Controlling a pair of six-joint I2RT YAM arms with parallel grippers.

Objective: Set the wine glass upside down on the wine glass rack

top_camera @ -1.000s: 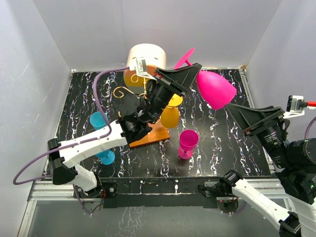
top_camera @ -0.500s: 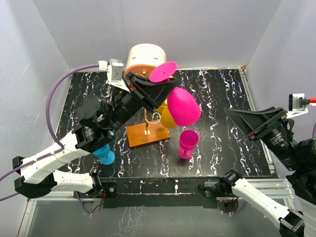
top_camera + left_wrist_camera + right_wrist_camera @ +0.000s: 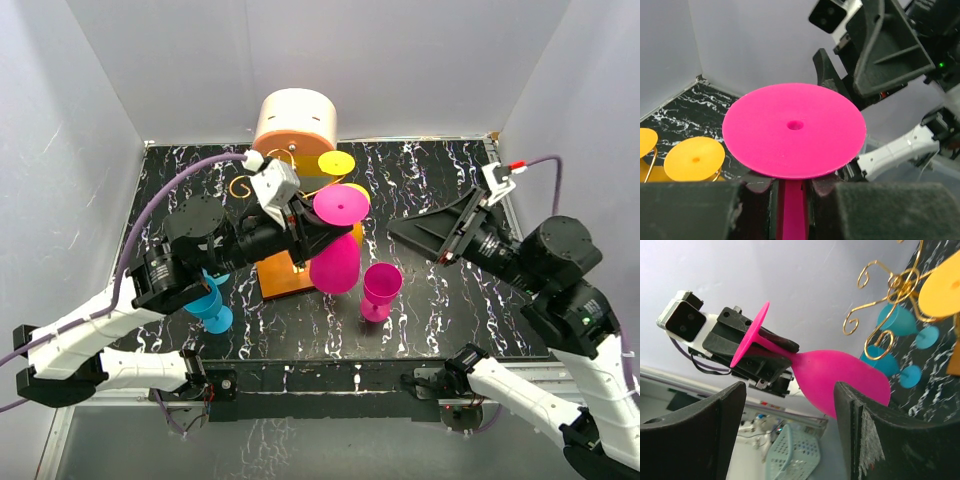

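left tool [image 3: 791, 201] has turned wine glass [image 3: 335, 264] bowl-down, seemingly just beside rack [image 3: 278, 278].

I see the wine glass [image 3: 335, 262] in solid hot pink, bowl, stem and foot alike. A smaller cup [image 3: 381, 285] is the same pink, a shade deeper. The rack [image 3: 282, 278] is thin gold wire on a flat orange base, and the yellow glass [image 3: 337, 163] on it is plain, no pattern. The turquoise glass [image 3: 210, 300] is one bright colour too. The tabletop [image 3: 440, 300] is black, veined all over with white marble streaks. The drum [image 3: 296, 115] is cream on top, orange below. My left arm [image 3: 110, 320] and right arm [image 3: 525, 395] are white with black joints, the jaws black. The cable [image 3: 185, 178] is purple. The walls [image 3: 420, 60] are pale grey.
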